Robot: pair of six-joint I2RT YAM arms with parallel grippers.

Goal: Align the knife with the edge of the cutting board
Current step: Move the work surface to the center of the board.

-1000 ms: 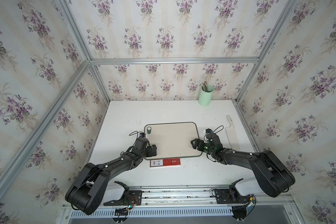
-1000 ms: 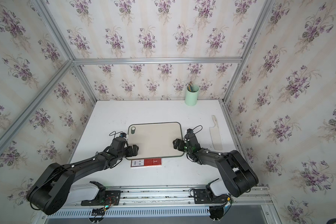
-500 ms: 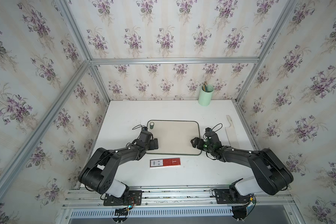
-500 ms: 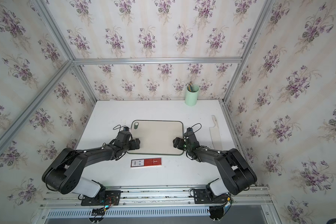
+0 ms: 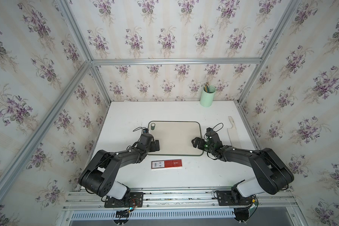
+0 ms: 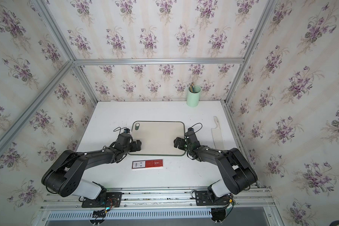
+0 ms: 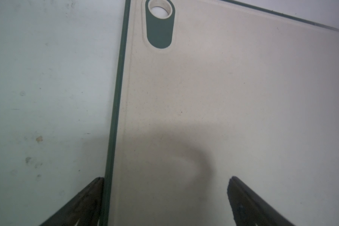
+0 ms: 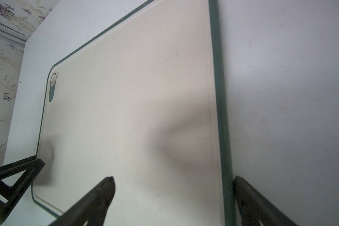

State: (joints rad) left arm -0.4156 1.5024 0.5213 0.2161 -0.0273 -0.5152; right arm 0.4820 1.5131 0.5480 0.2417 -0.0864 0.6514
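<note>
The cutting board (image 5: 174, 137) lies flat on the smooth white desk (image 5: 125, 115). It is a matte beige rectangle, faintly speckled, with rounded corners and a thin dark green rim. An oval dark green hole (image 5: 152, 126) sits in its far left corner.

The knife (image 5: 233, 134) lies flat on the desk to the right of the board, well apart from it. It has a broad white rectangular blade and a short cream handle that points away toward the back wall. Its long side runs roughly along the board's right edge, slightly slanted.

The left fingers (image 7: 82, 201) are dark and taper to blunt tips. They are spread wide across the board's left edge, near its front corner. One tip sits just beside the green rim on the desk side, and the other is over the beige surface.

The right fingers (image 8: 252, 203) are spread the same way across the board's right edge. One tip is just beside the rim and the other is over the board. Neither pair pinches anything.

A flat red box (image 5: 166, 164) with a white label lies just in front of the board. A pale green cup (image 5: 208, 95) of pencils stands well behind the board's right corner.
</note>
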